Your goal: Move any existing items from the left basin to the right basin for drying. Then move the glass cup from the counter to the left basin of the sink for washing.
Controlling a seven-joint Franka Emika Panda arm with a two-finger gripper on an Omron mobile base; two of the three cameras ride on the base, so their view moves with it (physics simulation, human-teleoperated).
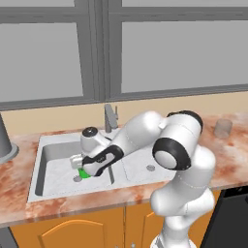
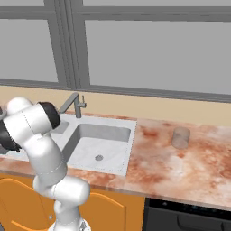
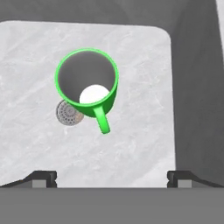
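The white arm reaches down over the left basin [image 1: 53, 167] of a double sink set in the mottled reddish-brown counter [image 1: 232, 155]. The gripper [image 3: 112, 177] hangs above the basin floor with its fingers [image 3: 41, 178] spread wide apart and grasping nothing; the two dark tips stand well clear on either side of the green mug [image 3: 87, 83]. The mug stands upright on the basin floor, mouth toward the hand camera, its grey interior and pale bottom visible; in the hand view its handle points toward the gripper, and the round drain [image 3: 68, 112] lies just beside its base, partly hidden by it. From the left base camera the mug [image 1: 85, 173] appears as a small green patch under the hand. The right basin [image 2: 101, 144], across the divider, shows its own drain [image 2: 99, 158]. A faucet [image 2: 72, 104] rises behind the sink. The glass cup [image 2: 181, 137] stands upright on the counter, well apart from the sink on the right-basin side. A grey canister [image 1: 5, 143] stands on the counter beyond the left basin.
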